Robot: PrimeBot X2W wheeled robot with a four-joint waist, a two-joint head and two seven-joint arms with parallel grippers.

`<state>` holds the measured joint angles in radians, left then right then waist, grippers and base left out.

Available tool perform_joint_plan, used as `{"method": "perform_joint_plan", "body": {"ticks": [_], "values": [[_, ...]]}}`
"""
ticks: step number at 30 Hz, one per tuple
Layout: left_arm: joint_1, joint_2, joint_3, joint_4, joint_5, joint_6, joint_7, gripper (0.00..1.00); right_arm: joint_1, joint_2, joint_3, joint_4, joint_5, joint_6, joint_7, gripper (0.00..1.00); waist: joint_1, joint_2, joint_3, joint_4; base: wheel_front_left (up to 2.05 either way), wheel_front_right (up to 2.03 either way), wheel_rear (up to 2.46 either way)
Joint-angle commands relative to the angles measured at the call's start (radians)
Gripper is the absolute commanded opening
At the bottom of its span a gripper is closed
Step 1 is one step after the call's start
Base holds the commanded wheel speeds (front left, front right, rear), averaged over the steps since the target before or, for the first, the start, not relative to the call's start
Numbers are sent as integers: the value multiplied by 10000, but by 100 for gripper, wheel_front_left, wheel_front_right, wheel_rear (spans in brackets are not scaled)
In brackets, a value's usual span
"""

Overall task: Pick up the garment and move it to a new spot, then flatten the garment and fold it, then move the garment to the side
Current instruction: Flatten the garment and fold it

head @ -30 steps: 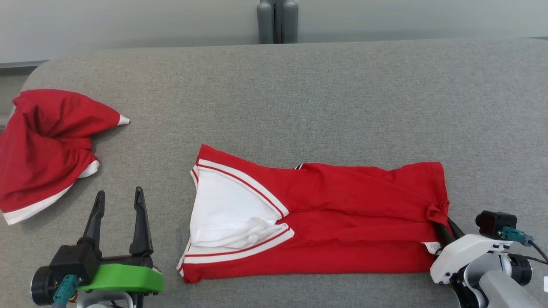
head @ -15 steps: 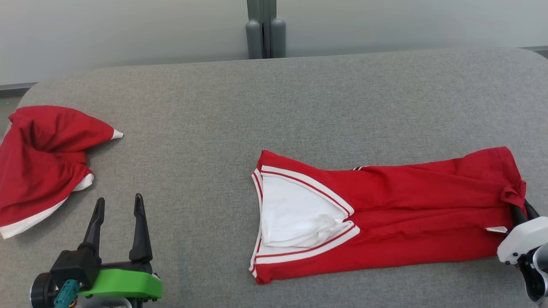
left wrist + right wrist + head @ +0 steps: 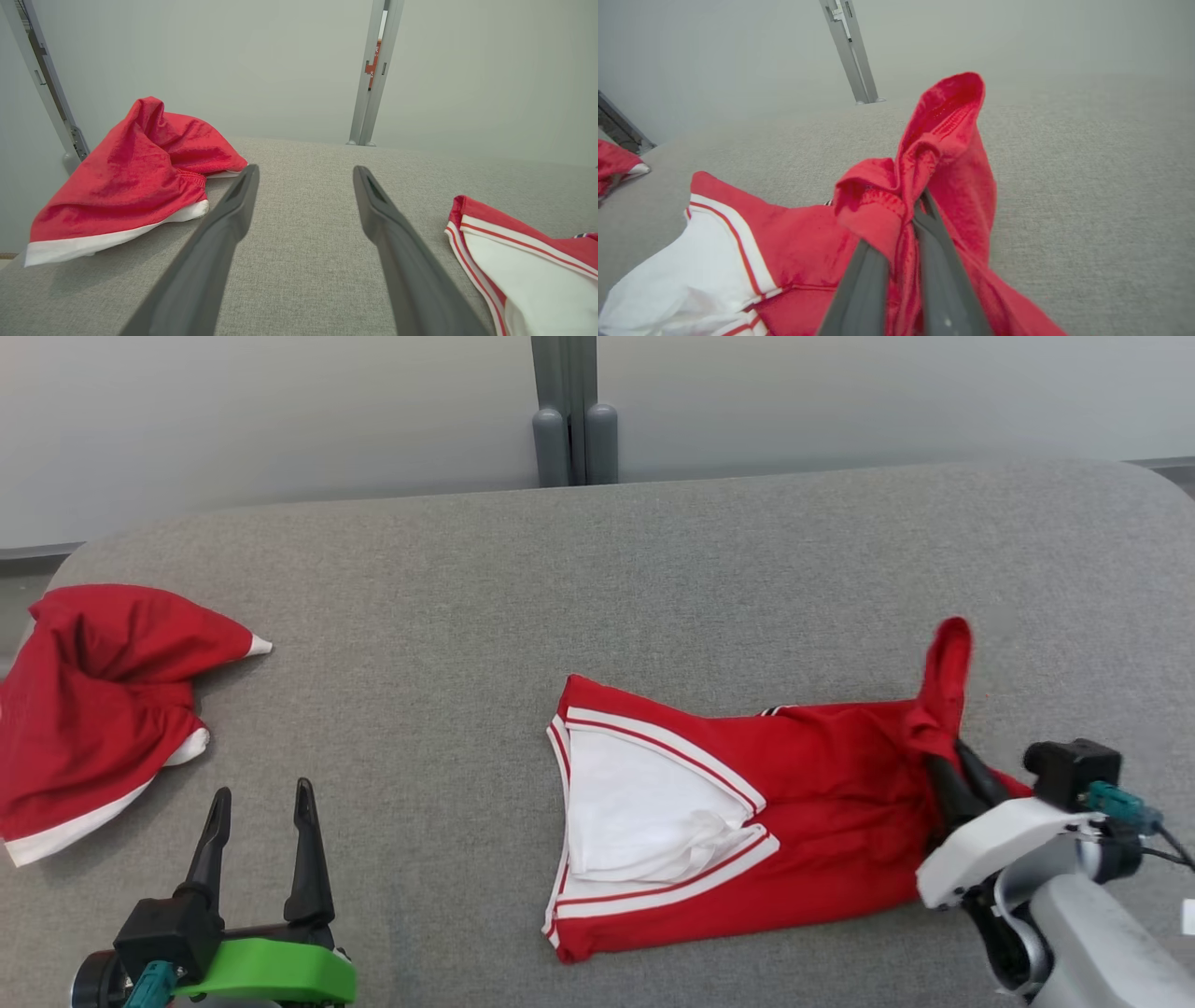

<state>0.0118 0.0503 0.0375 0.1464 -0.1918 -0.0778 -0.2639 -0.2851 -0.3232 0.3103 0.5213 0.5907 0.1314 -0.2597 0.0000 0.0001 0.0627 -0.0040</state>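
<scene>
My head camera looks steeply down over the whole grey table [image 3: 653, 569]. My left wrist camera skims low across it, and the right one sits close against the red garment [image 3: 943, 154], shared by all three views.

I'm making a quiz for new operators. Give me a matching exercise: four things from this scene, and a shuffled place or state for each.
1 left gripper
2 right gripper
3 folded jersey
4 crumpled red garment

A bunched at the left edge of the grey surface
B open, holding nothing
C one end lifted, the rest lying flat
D shut on red cloth

Pairs: 1-B, 2-D, 3-C, 4-A
</scene>
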Motion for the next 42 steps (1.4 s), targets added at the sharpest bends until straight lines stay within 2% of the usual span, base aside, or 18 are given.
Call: {"method": "perform_joint_plan", "body": {"ticks": [1,6,13,21,26,27,28,29,34,38,42], "values": [[124,7,12,36,-59,25,-1,100,135,137,161,-219,-99,-15,47,0,0,-1,9,58,0,0,0],[-42,8,-87,85,-87,31,-1,100,143,780,900,-897,-297,-15,300,0,0,-1,80,314,0,0,0],[-192,8,-150,178,-126,16,-1,100,-203,1450,1909,-1160,-522,-15,560,0,0,-1,177,664,0,0,0],[-373,8,-363,249,-231,78,-1,100,-849,2278,2628,-499,-585,-14,517,0,0,-1,352,1035,0,0,0],[-500,8,-552,294,-313,133,-1,100,-1109,2544,2942,197,-434,-15,483,0,0,-1,484,1191,0,0,0],[-532,8,-570,324,-317,136,-1,100,-1179,2573,2964,384,-442,-14,450,5,0,-1,506,1210,0,0,0],[-563,8,-578,340,-308,133,-1,100,-1239,2607,2994,474,-448,-14,390,69,0,-1,521,1222,0,0,0],[-587,8,-584,357,-292,130,-1,100,-1276,2645,3033,594,-350,-14,348,100,0,-1,529,1228,0,0,0],[-514,8,-510,415,-276,135,-1,100,-1441,2597,3206,594,-335,-14,76,100,0,-1,455,1096,0,0,0],[-448,8,-441,455,-183,101,-1,100,-1399,2098,2927,179,-526,-15,-52,100,0,-1,321,914,0,0,0],[-378,10,-365,430,-150,94,-1,100,-955,1563,2149,-799,-763,-14,-56,100,0,-1,199,724,0,0,0]]}}
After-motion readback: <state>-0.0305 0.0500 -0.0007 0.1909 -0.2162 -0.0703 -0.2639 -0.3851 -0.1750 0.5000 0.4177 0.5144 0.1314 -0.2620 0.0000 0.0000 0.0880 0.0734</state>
